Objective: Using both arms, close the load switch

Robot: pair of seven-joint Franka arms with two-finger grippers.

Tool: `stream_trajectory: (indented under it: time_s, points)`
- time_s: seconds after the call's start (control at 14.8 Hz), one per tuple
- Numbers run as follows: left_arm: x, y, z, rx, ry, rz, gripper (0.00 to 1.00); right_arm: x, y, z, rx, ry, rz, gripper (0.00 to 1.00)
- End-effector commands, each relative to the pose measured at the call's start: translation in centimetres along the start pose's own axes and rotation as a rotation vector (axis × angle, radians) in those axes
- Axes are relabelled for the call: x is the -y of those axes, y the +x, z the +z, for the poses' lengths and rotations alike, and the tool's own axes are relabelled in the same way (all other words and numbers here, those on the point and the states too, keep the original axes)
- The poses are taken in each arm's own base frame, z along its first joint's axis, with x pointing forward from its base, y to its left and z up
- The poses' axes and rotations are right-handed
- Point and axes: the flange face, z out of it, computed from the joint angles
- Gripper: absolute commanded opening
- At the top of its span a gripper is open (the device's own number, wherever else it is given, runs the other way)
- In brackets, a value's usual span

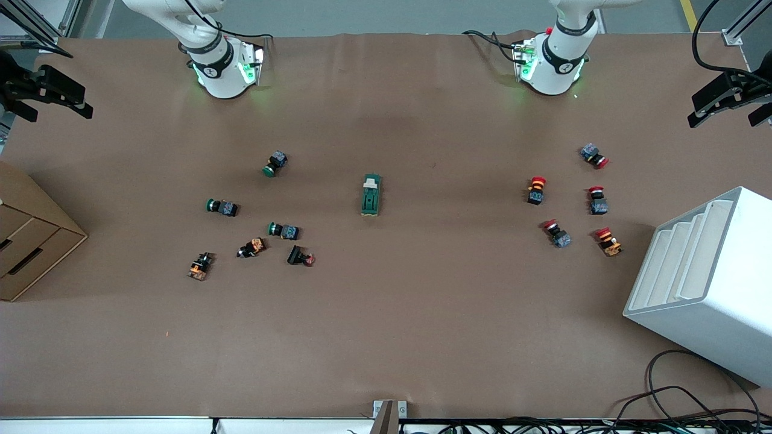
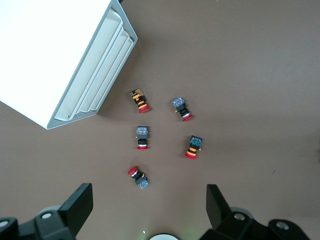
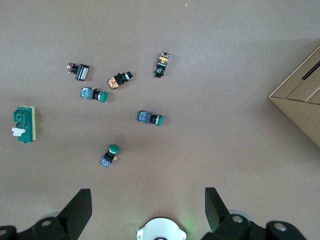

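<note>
The load switch (image 1: 371, 194), a dark-green block with a whitish lever piece, lies flat in the middle of the table. It also shows in the right wrist view (image 3: 23, 124). My right gripper (image 1: 51, 99) hangs high over the right arm's end of the table, open and empty (image 3: 147, 206). My left gripper (image 1: 727, 111) hangs high over the left arm's end, open and empty (image 2: 148, 205). Both grippers are well away from the switch, and both arms wait, drawn back.
Several green and black push buttons (image 1: 283, 230) lie toward the right arm's end. Several red push buttons (image 1: 535, 189) lie toward the left arm's end. A white slotted rack (image 1: 705, 283) and a cardboard box (image 1: 30, 235) stand at the table's ends. Cables (image 1: 681, 404) lie at the near edge.
</note>
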Motion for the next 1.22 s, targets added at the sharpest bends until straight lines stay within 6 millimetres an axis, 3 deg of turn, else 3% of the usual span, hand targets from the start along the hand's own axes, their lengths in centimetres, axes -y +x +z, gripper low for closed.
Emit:
stream_trajectory:
  time_s: [0.0,0.2,0.41,0.54,0.74,0.95,1.15]
  points:
    - [0.0,-0.2,-0.5,0.005,-0.003,-0.006,1.0,-0.1,-0.1,0.0,-0.001,0.0,0.005,1.0]
    - [-0.1,0.1,-0.1,0.013,-0.004,-0.004,1.0,0.0,-0.1,-0.2,-0.007,-0.024,-0.002,1.0]
    - [-1.7,0.8,0.8,0.028,-0.007,0.024,1.0,0.0,0.0,-0.2,-0.01,-0.028,-0.014,1.0]
    - [-4.3,1.4,1.6,0.039,-0.013,0.067,1.0,0.1,0.0,-0.2,-0.01,-0.028,-0.017,1.0]
    - [-12.9,3.0,4.5,0.023,-0.024,0.063,1.0,0.2,-0.1,0.0,-0.004,-0.026,-0.017,1.0]
    - [-22.5,3.9,9.0,0.016,-0.066,0.013,1.0,0.2,0.0,-0.1,-0.007,-0.027,-0.017,1.0]
    - [-32.5,2.0,13.9,0.005,-0.105,-0.015,1.0,0.2,-0.1,-0.1,-0.005,-0.027,-0.019,1.0]
